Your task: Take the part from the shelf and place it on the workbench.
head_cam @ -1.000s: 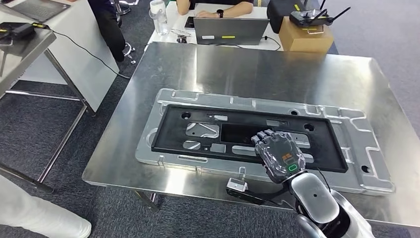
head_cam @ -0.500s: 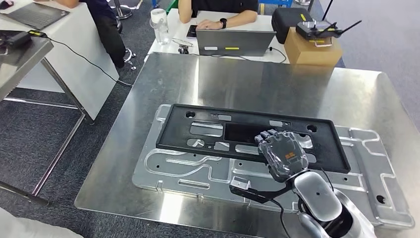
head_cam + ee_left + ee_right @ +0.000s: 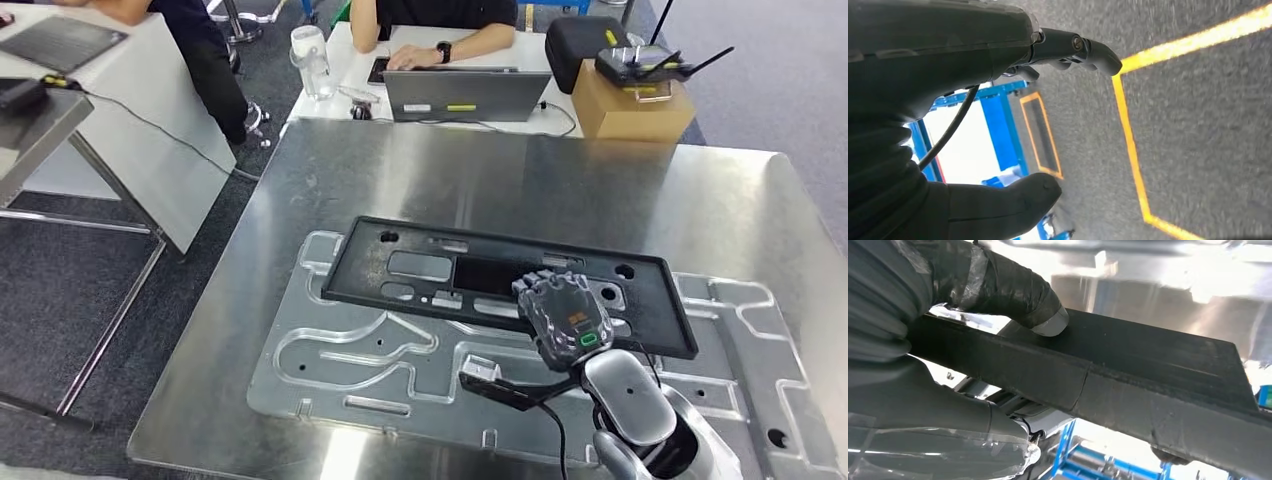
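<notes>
A: Starting from the left, what is the left hand [image 3: 973, 120] doing?
B: It holds nothing; thumb and fingers stand apart over grey floor [image 3: 1198, 125] with yellow lines.
A: And the black part [image 3: 440, 268]?
B: It sits above the grooved metal plate [image 3: 340, 370] on the steel surface [image 3: 620, 190].
A: The right hand [image 3: 563, 318]?
B: It grips the part's near edge, thumb on one face, fingers on the other.

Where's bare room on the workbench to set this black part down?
Bare steel workbench lies beyond the silver fixture plate, toward the laptop, and along its left edge. The near middle is crowded: the fixture plate, and the black part the right hand holds.
</notes>
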Robot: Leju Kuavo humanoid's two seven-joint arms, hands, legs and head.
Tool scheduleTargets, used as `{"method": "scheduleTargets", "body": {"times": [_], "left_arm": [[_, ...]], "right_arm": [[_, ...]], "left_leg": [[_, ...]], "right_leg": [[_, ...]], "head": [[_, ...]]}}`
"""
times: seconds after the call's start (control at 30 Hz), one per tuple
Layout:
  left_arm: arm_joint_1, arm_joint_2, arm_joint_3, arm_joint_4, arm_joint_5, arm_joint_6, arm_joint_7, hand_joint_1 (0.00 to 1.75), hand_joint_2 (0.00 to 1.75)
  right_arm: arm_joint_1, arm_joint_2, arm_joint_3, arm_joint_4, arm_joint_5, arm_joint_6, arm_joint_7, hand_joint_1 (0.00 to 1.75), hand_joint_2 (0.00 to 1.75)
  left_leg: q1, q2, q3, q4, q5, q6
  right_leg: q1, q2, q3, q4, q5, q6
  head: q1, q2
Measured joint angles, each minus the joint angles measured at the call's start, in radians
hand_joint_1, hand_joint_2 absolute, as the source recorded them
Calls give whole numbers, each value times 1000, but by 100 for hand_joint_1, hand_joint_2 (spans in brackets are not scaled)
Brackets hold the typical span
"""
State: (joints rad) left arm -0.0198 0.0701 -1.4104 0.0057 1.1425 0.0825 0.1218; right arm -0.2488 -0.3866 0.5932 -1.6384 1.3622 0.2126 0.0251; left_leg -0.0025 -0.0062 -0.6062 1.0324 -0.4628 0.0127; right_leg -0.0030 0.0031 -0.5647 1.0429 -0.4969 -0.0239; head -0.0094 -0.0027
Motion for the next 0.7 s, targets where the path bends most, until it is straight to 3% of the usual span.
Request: {"method": "scheduleTargets", "body": {"times": [0.13,0.37,0.5,0.6,0.7], "left_arm": [[2,-3,5,0,5,1,-2,0,175],[-1,-4,15,0,7,0,-4,0,175],[-2,-4,16,0,18,-16,-5,0,175],[-2,-5,16,0,23,-26,-5,0,175],[-2,-6,16,0,24,-28,-5,0,44]], "right_arm": [[8,16,9,17,-4,1,-8,175,175],[8,29,17,37,-8,1,-11,175,175],[8,34,21,43,-20,1,-19,0,0],[7,37,25,48,-27,1,-23,0,0],[7,37,30,52,-32,1,-24,0,0]], "left_leg": [[1,-3,5,-9,17,-6],[-1,-4,5,-9,12,2],[-3,-4,5,-9,12,3],[-3,-4,5,-9,12,4],[-3,-4,6,-9,12,4]], "right_leg": [[3,-1,3,-2,-7,-3],[1,-1,8,-12,-7,3],[-1,-1,8,-13,-7,11],[-1,-1,8,-13,-7,12],[-1,-1,8,-13,-7,12]], "head": [[1,0],[1,0],[1,0],[1,0],[1,0]]}}
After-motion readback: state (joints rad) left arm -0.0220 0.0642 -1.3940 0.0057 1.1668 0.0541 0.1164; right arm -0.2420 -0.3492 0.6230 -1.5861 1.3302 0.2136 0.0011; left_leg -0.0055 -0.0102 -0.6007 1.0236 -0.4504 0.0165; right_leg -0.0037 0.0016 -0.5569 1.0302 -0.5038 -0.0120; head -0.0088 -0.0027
